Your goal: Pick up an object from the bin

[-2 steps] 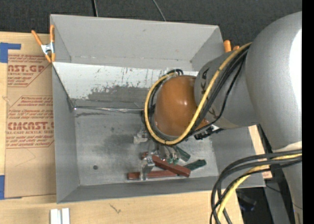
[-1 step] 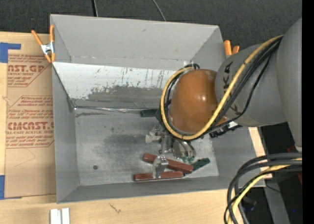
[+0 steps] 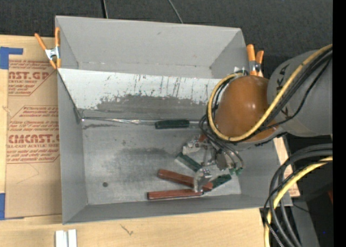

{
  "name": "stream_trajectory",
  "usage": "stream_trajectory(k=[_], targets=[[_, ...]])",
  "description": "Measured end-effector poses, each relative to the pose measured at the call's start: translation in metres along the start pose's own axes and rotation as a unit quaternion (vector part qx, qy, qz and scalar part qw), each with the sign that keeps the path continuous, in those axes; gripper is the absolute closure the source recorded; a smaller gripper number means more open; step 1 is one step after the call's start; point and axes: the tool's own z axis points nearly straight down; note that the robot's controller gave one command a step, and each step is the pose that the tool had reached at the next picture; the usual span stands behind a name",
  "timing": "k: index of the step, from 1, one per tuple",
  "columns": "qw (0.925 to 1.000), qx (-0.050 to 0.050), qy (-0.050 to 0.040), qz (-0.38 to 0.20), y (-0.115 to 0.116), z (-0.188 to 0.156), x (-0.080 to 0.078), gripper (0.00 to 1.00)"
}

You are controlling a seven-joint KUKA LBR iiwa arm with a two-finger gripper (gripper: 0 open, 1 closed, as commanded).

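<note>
My gripper [image 3: 208, 164] is low in the bin's front right corner, under the orange dome of the wrist. Right beneath it lies a tool with two long red-brown handles [image 3: 174, 184] that stretch left along the front wall; the tool's head is at the gripper. Small green pieces [image 3: 188, 160] show on either side of the gripper, partly hidden by it. I cannot see anything held.
A slim tool with a dark green handle [image 3: 172, 124] and a long metal blade lies along the foot of the back wall. The arm and its cables cover the bin's right side.
</note>
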Motion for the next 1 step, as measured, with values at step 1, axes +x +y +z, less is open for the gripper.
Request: stream_trajectory(k=[1], targets=[[0.9996, 0.002, -0.0026, 0.029, -0.0023, 0.0324, 0.0124, 0.0]])
